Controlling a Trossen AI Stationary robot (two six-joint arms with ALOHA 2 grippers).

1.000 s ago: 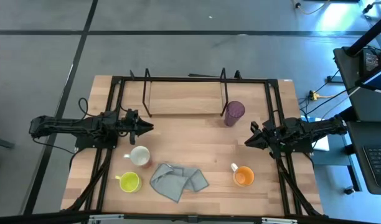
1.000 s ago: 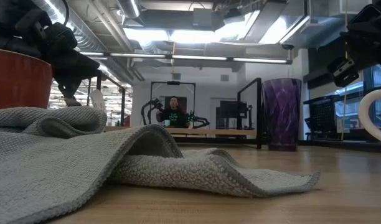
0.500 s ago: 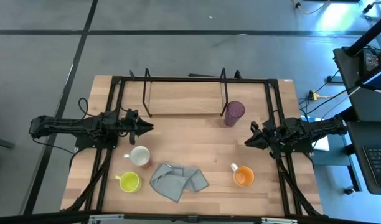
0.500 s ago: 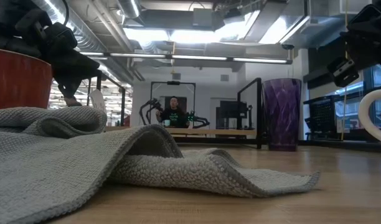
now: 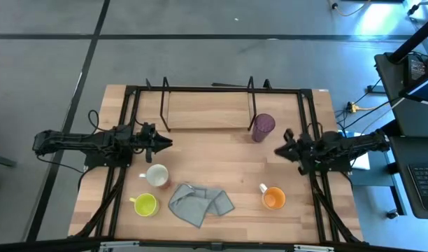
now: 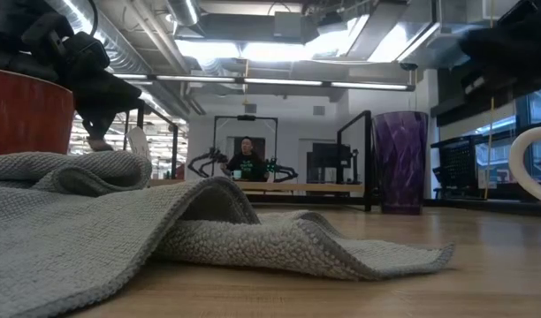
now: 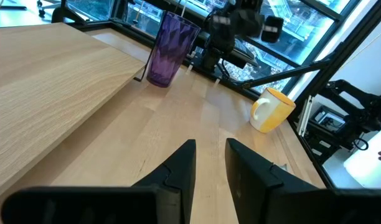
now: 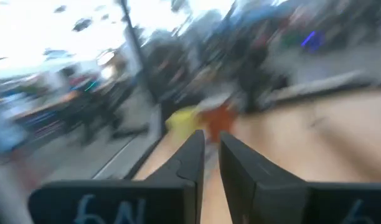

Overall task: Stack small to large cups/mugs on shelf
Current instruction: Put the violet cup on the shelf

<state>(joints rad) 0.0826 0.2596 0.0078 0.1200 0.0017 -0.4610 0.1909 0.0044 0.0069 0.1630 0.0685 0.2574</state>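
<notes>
Behind grey cloth, half-hidden mug.

No legible text, label, brand or number is shown in any view. Pale marks are seen on the dark body at the near edge of the right wrist view, but they are too blurred to be read. Nothing is printed on the cups, the cloth or the shelf as far as can be told.
</notes>
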